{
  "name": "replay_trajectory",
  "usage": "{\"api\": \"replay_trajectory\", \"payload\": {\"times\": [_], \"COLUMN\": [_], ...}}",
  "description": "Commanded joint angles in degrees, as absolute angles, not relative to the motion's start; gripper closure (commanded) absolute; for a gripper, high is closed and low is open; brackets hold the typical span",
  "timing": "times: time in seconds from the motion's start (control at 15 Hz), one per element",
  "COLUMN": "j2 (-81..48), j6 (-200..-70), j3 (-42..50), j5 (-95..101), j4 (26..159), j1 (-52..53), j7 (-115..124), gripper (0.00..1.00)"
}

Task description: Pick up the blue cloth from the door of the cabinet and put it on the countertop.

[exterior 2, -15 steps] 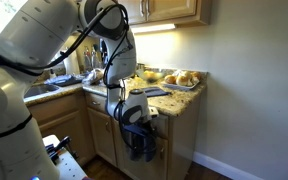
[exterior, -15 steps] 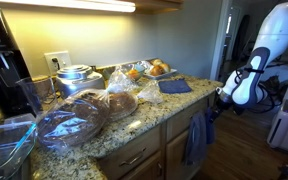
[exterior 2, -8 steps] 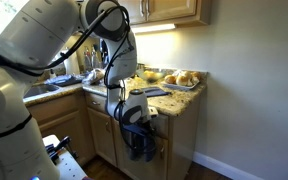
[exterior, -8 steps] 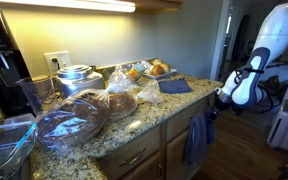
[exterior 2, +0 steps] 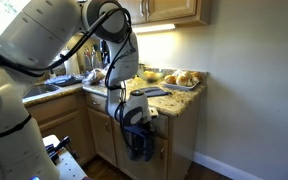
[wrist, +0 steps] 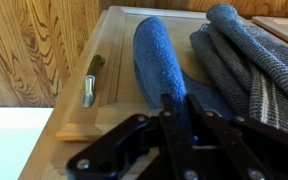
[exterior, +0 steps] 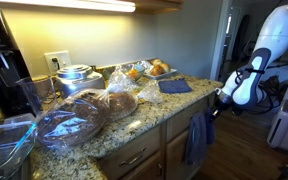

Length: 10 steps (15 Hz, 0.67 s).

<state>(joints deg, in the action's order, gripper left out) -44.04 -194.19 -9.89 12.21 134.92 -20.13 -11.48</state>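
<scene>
Fingers (wrist: 171, 118) nearly closed, narrow gap, pinching blue cloth (wrist: 156, 55) draped over cabinet door (wrist: 112, 60).

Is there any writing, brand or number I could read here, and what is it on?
None can be read. The bread bags, black appliance and robot arm show no legible label; any print is too blurred. The blue cloth and cabinet door are plain.

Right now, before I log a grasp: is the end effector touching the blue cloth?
Yes. In the wrist view the end effector overlaps the blue cloth, and the nearly closed fingers touch it.
</scene>
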Motion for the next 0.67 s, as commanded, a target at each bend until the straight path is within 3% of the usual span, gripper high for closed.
{"api": "replay_trajectory", "payload": {"times": [0.0, 0.6], "j2": [-44.7, -39.5], "j6": [-196.6, -193.7], "j3": [-11.0, -9.6], "j5": [14.6, 13.9], "j4": [134.9, 140.0], "j1": [-22.1, -21.2], "j7": [-10.7, -10.3], "gripper": [0.95, 0.91]}}
